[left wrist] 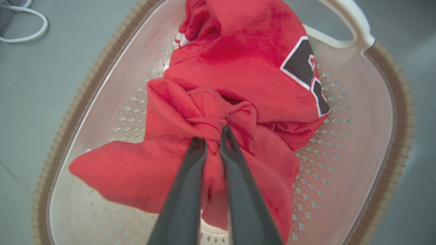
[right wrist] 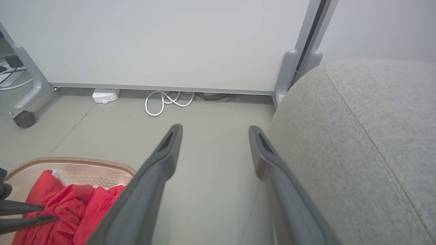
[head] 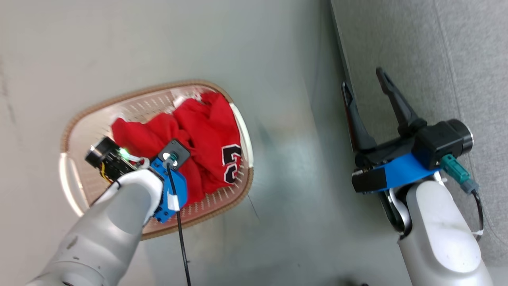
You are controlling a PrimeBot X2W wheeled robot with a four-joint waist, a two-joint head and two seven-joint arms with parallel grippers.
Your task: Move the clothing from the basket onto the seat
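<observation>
Grey floor (head: 285, 119) runs far to a white panel (right wrist: 170, 41), where you see a coiled white cable (right wrist: 167, 100). On the left, the basket (head: 79, 119) holds the clothing (head: 206, 123); its black numerals (head: 231, 163) are folded, so you cannot read them fully. Your left pincer (left wrist: 213, 134) is clenched on a red bunch of it. Your right pincer (head: 363, 77) is spread wide and empty, beside the seat (head: 436, 59) on the right.

You see a white cable (right wrist: 166, 102) coiled on the grey floor (right wrist: 211, 163) below a pale panel (right wrist: 163, 41), a small white box (right wrist: 105, 95) near it, and a dark caster (right wrist: 24, 119) under the panel's leg
</observation>
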